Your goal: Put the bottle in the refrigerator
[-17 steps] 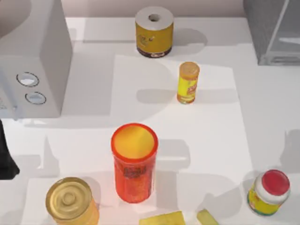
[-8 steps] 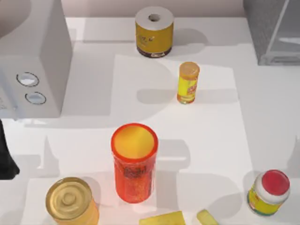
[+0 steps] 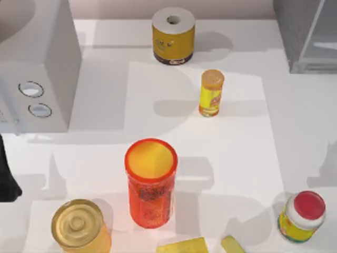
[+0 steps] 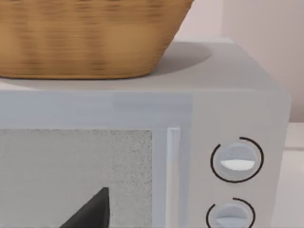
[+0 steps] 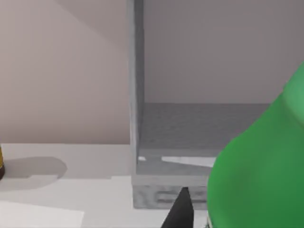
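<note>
In the right wrist view the green bottle (image 5: 266,166) looms close, with my right gripper (image 5: 223,213) shut on it; one dark fingertip (image 5: 179,211) shows beside it. Straight ahead stands the refrigerator (image 5: 190,128), a grey box with its front open and a bare grey floor inside. From above, the refrigerator (image 3: 308,37) sits at the table's far right corner. My left arm (image 3: 8,176) stays parked at the left edge, facing the white appliance.
A white appliance (image 3: 37,68) with two dials stands far left, a wicker basket (image 4: 85,38) on top. A yellow can (image 3: 173,36), a yellow cylinder (image 3: 211,93), a tall orange can (image 3: 151,182), a gold-lidded can (image 3: 79,226) and a red-capped jar (image 3: 302,215) dot the table.
The right arm's shadow along the table's right edge has slid further in from that edge. Nothing standing on the table has moved, and the left arm is still.
</note>
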`<action>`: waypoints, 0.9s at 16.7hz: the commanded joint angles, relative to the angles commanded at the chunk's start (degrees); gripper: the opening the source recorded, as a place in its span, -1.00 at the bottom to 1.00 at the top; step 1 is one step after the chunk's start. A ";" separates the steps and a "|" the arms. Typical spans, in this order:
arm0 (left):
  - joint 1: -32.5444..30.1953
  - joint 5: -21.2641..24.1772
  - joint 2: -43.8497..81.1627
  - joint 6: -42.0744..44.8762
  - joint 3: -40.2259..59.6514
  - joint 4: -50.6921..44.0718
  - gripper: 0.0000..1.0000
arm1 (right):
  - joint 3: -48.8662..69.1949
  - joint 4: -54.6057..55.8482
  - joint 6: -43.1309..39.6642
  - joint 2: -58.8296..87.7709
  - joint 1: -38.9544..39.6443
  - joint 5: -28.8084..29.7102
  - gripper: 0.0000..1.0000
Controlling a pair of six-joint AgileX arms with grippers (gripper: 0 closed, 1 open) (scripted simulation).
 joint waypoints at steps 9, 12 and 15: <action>0.00 0.00 0.00 0.00 0.00 0.00 1.00 | 22.83 26.22 0.22 49.10 -6.04 -6.37 -0.98; 0.00 0.00 0.00 0.00 0.00 0.00 1.00 | 30.93 35.53 0.31 66.93 -8.41 -8.39 -0.98; 0.00 0.00 0.00 0.00 0.00 0.00 1.00 | 38.18 43.86 0.43 82.91 -10.61 -10.11 -0.98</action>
